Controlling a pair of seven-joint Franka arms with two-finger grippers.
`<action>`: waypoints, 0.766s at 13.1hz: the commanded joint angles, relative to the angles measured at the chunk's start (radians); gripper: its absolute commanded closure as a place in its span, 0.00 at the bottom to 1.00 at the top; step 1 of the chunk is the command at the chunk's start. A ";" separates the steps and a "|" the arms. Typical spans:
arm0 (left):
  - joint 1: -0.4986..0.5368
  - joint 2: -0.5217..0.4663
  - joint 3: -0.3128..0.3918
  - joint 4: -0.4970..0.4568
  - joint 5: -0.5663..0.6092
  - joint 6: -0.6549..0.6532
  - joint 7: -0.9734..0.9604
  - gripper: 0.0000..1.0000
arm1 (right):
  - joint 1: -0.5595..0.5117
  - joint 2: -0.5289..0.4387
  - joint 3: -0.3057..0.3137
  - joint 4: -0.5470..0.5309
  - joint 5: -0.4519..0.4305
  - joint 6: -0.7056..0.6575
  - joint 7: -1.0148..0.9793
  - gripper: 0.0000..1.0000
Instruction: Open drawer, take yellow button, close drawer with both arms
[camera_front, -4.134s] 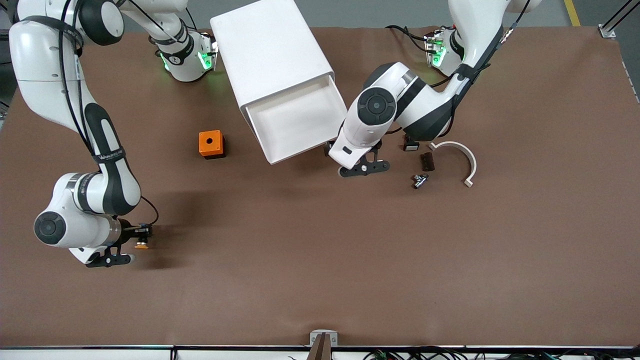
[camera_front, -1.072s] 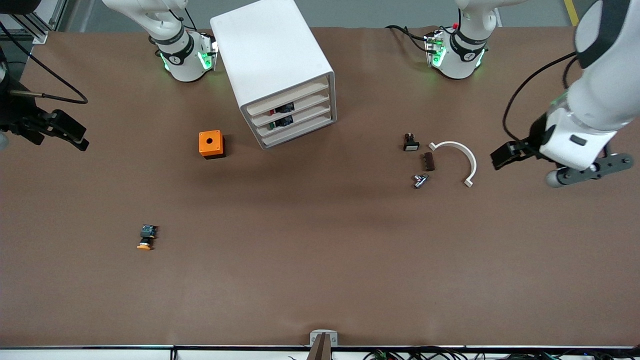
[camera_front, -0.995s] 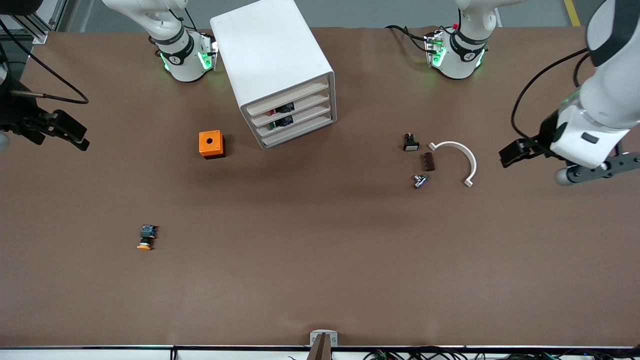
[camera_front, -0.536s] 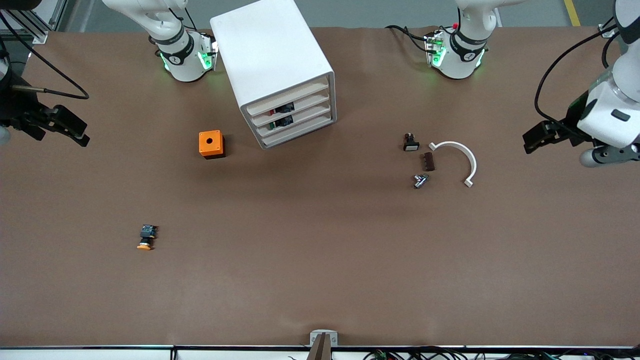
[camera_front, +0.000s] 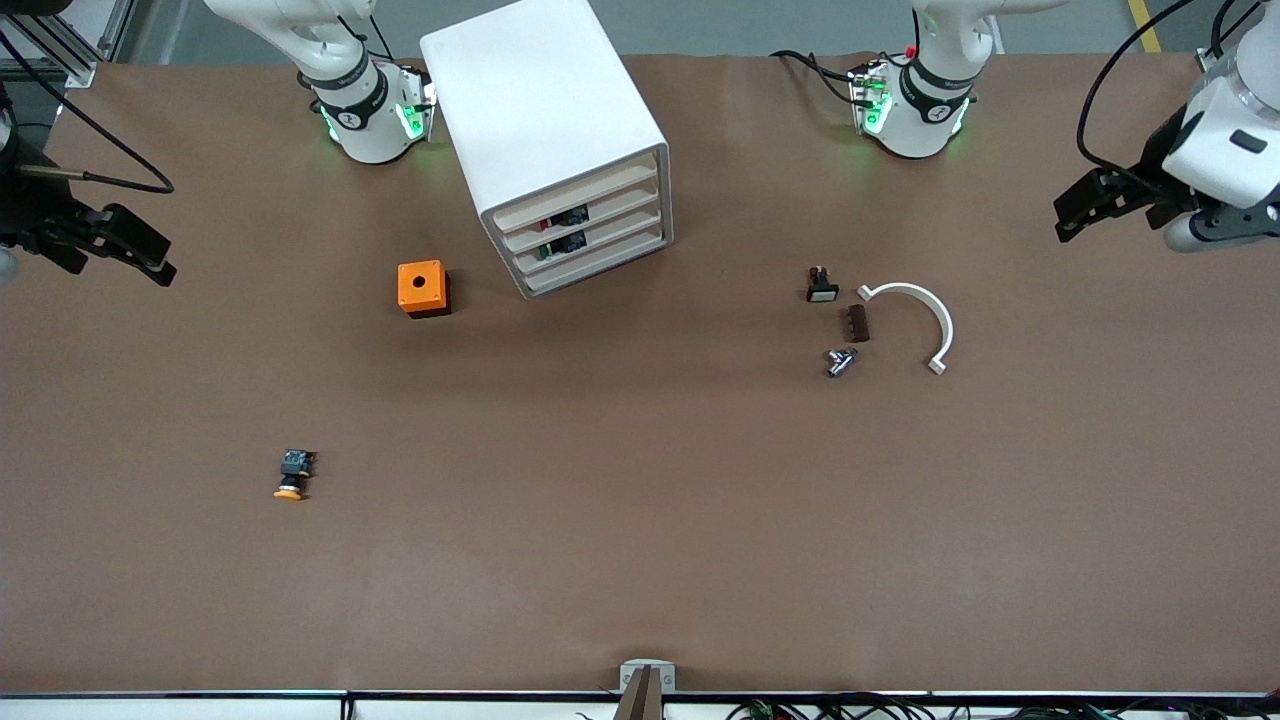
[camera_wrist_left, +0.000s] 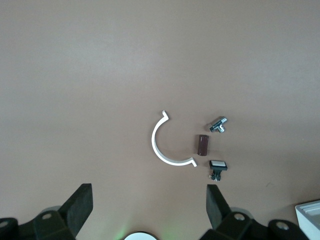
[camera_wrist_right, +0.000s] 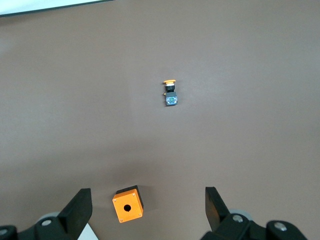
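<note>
Left tool (camera_front: 1075, 210), spread empty, has risen; right tool (camera_front: 140, 255) has opened wide.

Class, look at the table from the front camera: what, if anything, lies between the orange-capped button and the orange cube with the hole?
Nothing: in the front view only bare brown table lies between the button and the orange cube. The right wrist view shows the same.

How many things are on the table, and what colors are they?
White: 2, cabinet and curved clip
Orange: 2, cube and button
Dark or metal small parts: 3, switch, brown block, metal fitting
Total: 7
</note>
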 joint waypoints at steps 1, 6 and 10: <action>-0.003 -0.036 0.011 -0.036 -0.016 0.020 0.087 0.00 | -0.004 -0.016 0.002 -0.004 -0.001 -0.011 -0.023 0.00; -0.003 -0.007 0.002 0.034 -0.013 -0.034 0.094 0.00 | -0.021 -0.016 0.009 -0.006 -0.001 -0.018 -0.036 0.00; -0.003 0.005 0.005 0.088 -0.008 -0.107 0.091 0.00 | -0.015 -0.016 0.006 -0.009 0.001 -0.014 -0.043 0.00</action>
